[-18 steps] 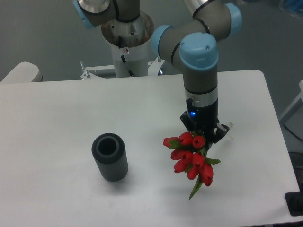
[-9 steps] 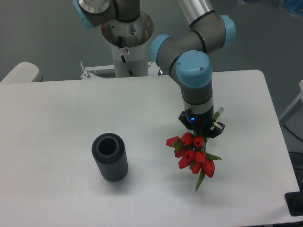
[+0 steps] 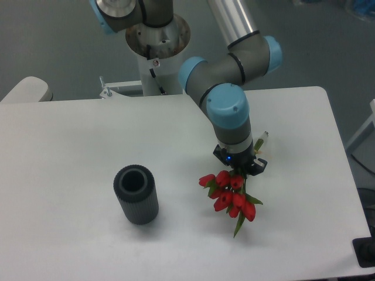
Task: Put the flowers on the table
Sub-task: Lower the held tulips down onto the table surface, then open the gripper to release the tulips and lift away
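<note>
Flowers (image 3: 229,194), a bunch of red tulips with green leaves, hang from the gripper (image 3: 238,167), which is clenched on their stems. They sit over the table (image 3: 70,146) towards its right edge. A dark ribbed cylinder (image 3: 136,194) stands upright well apart, nearer the front edge.

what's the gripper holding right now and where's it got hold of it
The gripper holds the flowers, clamped around the stems just above the red buds.
</note>
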Controlling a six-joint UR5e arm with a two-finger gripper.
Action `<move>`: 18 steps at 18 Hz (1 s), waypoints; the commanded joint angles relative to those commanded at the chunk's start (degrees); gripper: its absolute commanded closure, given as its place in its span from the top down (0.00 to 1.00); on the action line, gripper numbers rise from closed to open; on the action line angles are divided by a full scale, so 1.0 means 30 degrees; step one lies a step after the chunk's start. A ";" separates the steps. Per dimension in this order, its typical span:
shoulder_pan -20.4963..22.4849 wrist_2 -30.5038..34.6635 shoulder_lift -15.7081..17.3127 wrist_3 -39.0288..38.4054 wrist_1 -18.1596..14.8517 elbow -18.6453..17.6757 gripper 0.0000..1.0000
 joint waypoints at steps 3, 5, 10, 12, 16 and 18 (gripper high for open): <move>-0.0177 -0.0029 -0.0439 0.0001 0.0059 0.0059 0.30; -0.0439 -0.0029 -0.0849 0.0087 0.0467 0.0060 0.30; -0.0558 -0.0029 -0.1525 0.0146 0.0762 0.0206 0.31; -0.0558 -0.0029 -0.1729 0.0117 0.0762 0.0352 0.34; -0.0763 -0.0029 -0.2169 0.0146 0.0937 0.0848 0.42; -0.0734 -0.0058 -0.2170 0.0176 0.1054 0.1405 0.73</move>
